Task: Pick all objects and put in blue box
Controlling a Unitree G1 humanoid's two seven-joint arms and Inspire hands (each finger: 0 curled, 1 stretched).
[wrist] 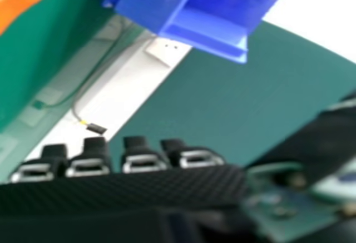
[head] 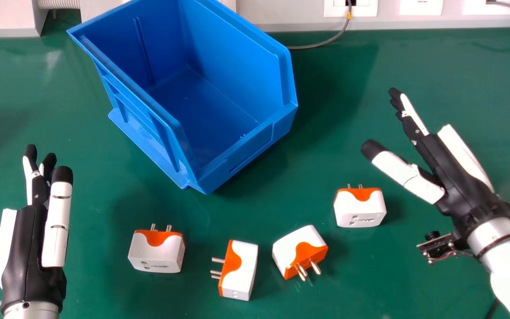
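Pins of bare metal (head: 218, 260) are pointing left from the nearest white-and-orange plastic plug adapter (head: 246, 270), lying on the smooth green tabletop (head: 193, 308). Just beside it, a second adapter (head: 287, 249) is turning its pins towards me; on the other side, a third adapter (head: 156, 254) is facing its pins away. My left hand (head: 25, 239) is resting out to the left with fingers extended, grasping nothing.

A fourth adapter (head: 360, 210) is sitting a little farther off, near my right hand (head: 454, 175), which is hanging wide open and empty, thumb spread from the fingers. I'm judging these blocks light and stiff, their glossy shells prone to slipping or twisting. I'm favouring a gentle pinch across the broad white sides, clear of the pins.

Beyond them, the open blue plastic box (head: 248, 150) is standing at a slant, all four adapters lying outside it.
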